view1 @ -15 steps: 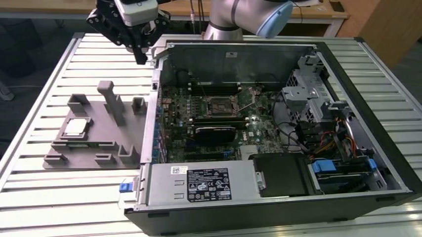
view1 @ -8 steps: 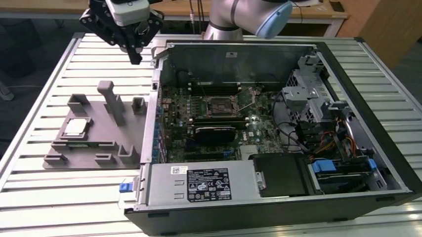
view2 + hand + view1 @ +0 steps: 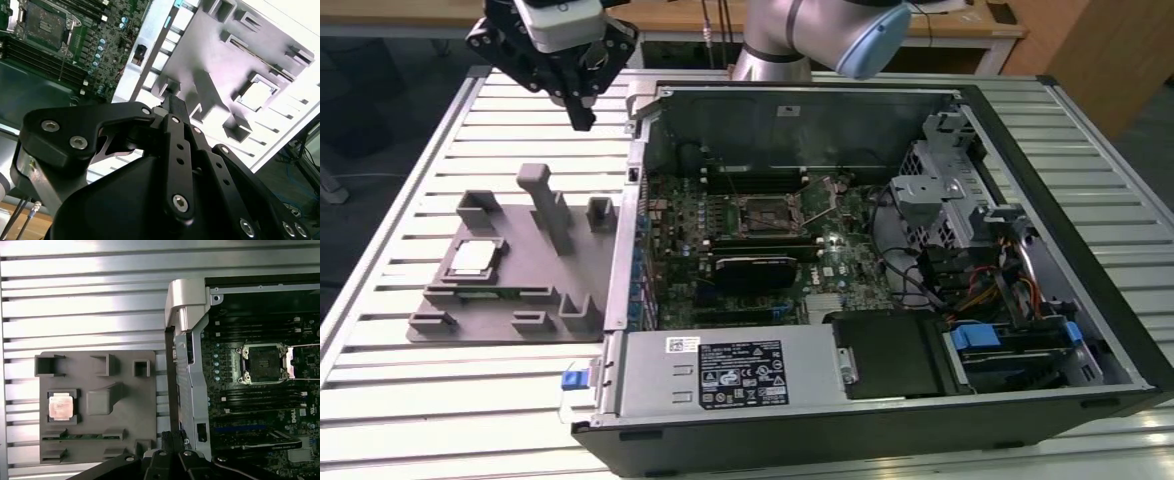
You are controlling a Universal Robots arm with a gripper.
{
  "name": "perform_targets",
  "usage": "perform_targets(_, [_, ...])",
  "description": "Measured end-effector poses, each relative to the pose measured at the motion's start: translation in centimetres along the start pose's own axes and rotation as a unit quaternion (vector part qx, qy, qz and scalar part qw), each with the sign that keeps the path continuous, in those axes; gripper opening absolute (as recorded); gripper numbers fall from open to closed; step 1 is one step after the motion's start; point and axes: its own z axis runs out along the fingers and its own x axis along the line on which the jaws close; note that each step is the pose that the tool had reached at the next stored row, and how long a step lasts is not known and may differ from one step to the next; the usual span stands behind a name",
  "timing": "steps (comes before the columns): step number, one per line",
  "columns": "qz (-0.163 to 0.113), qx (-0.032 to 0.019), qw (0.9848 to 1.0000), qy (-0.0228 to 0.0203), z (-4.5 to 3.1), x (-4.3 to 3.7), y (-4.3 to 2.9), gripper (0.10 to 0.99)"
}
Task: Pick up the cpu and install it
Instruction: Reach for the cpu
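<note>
1. Gripper (image 3: 580, 120) hangs in the air over the far edge of the grey fixture (image 3: 520, 290), at the corner that is nearest to the computer case (image 3: 881, 440). Its two black fingers are pressed together into one tip and nothing is between them. The same closed tip shows in both wrist views (image 3: 172, 102) (image 3: 173, 437).
2. The cpu (image 3: 474, 258) lies flat in a square pocket of the fixture, with its shiny silver top upward. This pocket is on the side of the fixture away from the case. The cpu is well apart from the gripper and nothing touches it. It shows in both wrist views (image 3: 61, 406) (image 3: 257, 94).
3. The fixture (image 3: 85, 365) lies on a table of metal slats (image 3: 400, 400), and the open case stands just beside it, at the exterior view's right.
4. A tall grey post (image 3: 547, 205) stands upright near the middle of the fixture, between the cpu pocket and the case. Small open pockets sit along the fixture's edges.
5. A thin green board (image 3: 75, 436) lies in a slot of the fixture, just beside the cpu pocket.
6. The socket (image 3: 767, 212) on the green motherboard is inside the case, well apart from the fixture. Its middle is dark, and the cpu is not yet installed in it (image 3: 263, 364).
</note>
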Motion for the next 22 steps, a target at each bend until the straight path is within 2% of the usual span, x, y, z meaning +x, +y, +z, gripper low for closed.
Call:
perform_targets(16, [0.000, 0.0000, 1.0000, 0.0000, -0.04, 2.41, -0.18, 0.106])
perform_targets(22, [0.000, 0.0000, 1.0000, -0.0001, 0.24, 3.16, -0.25, 0.106])
